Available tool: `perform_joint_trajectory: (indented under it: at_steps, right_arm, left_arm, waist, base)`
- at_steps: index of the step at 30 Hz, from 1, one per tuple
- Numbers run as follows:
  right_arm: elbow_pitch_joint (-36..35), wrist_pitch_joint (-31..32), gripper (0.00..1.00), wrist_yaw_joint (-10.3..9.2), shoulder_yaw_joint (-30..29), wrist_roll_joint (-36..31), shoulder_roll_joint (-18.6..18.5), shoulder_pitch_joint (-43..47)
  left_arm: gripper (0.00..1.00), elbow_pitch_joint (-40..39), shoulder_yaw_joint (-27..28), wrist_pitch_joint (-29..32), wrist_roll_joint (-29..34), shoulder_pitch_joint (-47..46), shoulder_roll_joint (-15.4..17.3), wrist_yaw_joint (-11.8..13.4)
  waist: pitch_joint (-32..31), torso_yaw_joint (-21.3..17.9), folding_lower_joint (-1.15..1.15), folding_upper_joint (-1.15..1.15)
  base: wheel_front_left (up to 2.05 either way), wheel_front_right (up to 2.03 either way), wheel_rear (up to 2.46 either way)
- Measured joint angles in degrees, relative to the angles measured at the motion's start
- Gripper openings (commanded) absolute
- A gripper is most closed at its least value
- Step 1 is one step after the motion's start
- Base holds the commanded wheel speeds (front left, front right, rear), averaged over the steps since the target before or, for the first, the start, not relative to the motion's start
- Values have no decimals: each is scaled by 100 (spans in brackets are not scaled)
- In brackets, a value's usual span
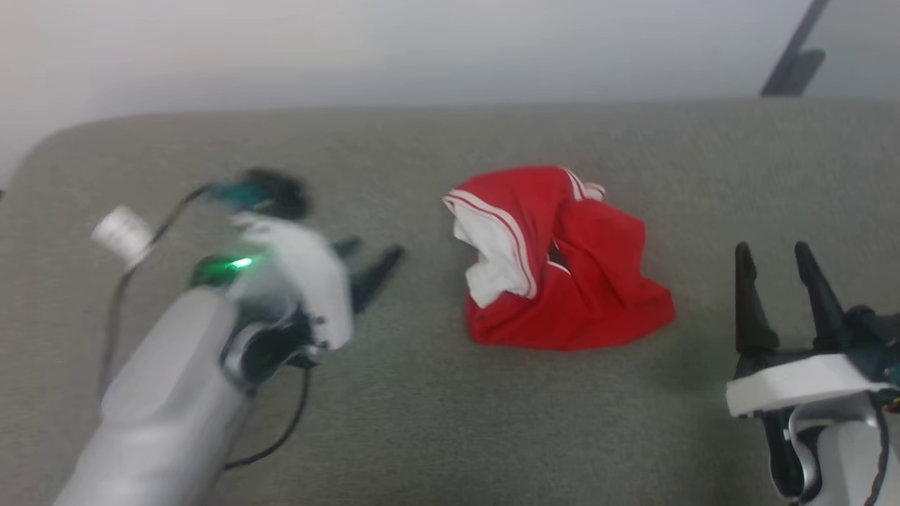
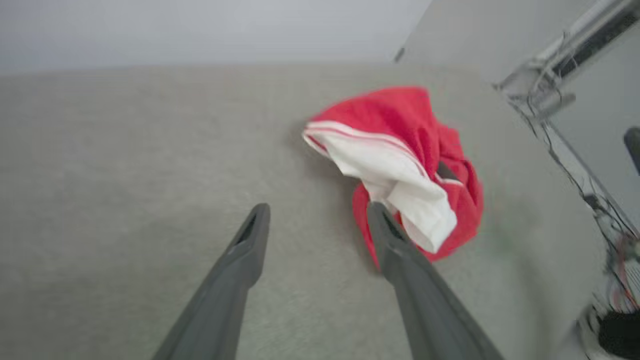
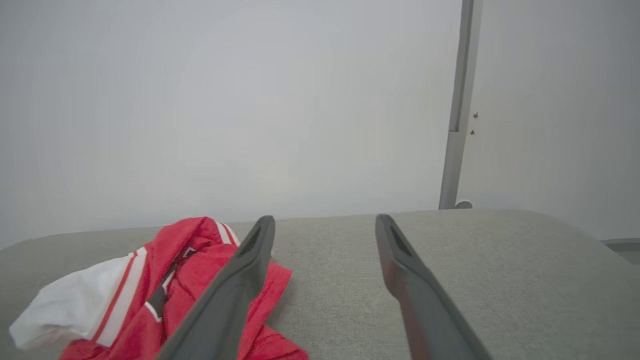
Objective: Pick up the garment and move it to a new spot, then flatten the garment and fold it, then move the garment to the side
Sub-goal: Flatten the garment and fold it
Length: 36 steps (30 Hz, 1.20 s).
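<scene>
The garment (image 1: 562, 260), red with a white sleeve and striped trim, lies crumpled in the middle of the grey-green surface (image 1: 422, 422). To its left my left gripper (image 1: 369, 258) stands open, fingers pointing right toward it with a gap between. The left wrist view shows the garment (image 2: 400, 150) just beyond the right fingertip, nothing between the jaws of the left gripper (image 2: 317, 212). My right gripper (image 1: 773, 256) is open at the lower right, fingers pointing up, apart from the cloth. In the right wrist view the garment (image 3: 165, 280) lies left of the empty right gripper (image 3: 325, 222).
The padded surface ends in a rounded far edge against a pale wall (image 1: 422, 49). A dark stand (image 1: 794, 63) rises at the back right. A black cable (image 1: 281, 436) hangs along my left forearm. A metal frame with wires (image 2: 575, 100) runs along the surface's side.
</scene>
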Motion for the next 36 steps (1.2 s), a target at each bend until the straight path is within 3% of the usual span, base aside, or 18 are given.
perform_joint_trajectory:
  at_steps: [6, 9, 14, 15, 16, 17, 25, 30, 36]
  right_arm:
    - [55, 0, 100, -1, -94, 21, 40, -188]
    - [57, 0, 100, -1, -92, 44, 86, -285]
    - [58, 0, 100, -1, -55, 70, 138, -387]
    - [54, 0, 100, -1, -71, 77, 141, -399]
    - [49, 0, 100, -1, -101, 76, 151, -400]
    - [42, 0, 100, -1, -108, 76, 156, -401]
    - [25, 0, 100, -1, -209, 73, 179, -341]
    - [66, 0, 100, -1, -85, 73, 188, -308]
    - [94, 0, 100, -1, 27, 58, 198, -310]
  left_arm:
    - [100, 183, -877, 2586, -1193, -1038, -52, -8]
    - [100, 244, -977, 3034, -1438, -1412, -118, -8]
    - [100, 382, -1060, 3249, -1742, -1508, -227, -8]
    - [53, 383, -1136, 3221, -1667, -1547, -189, -8]
    - [38, 431, -1183, 3159, -1668, -1582, -126, -8]
    - [0, 489, -1149, 3106, -1727, -1580, -133, -8]
    - [0, 594, -1102, 2894, -1928, -1623, 179, -8]
    - [0, 603, -1018, 2786, -1898, -1579, 844, -8]
    - [0, 887, -1133, 2436, -1304, -1206, 1622, 96]
  waist:
    - [416, -281, 0, 0]
    - [566, -449, 0, 0]
    - [737, -710, 0, 0]
    - [766, -744, 0, 0]
    - [807, -793, 0, 0]
    - [816, -806, 0, 0]
    - [727, -526, 0, 0]
    - [621, -241, 0, 0]
    - [531, -67, 0, 0]
  base:
    - [0, 0, 0]
    - [0, 0, 0]
    - [0, 0, 0]
    - [0, 0, 0]
    - [0, 0, 0]
    - [0, 0, 0]
    - [0, 0, 0]
    - [0, 0, 0]
    - [0, 0, 0]
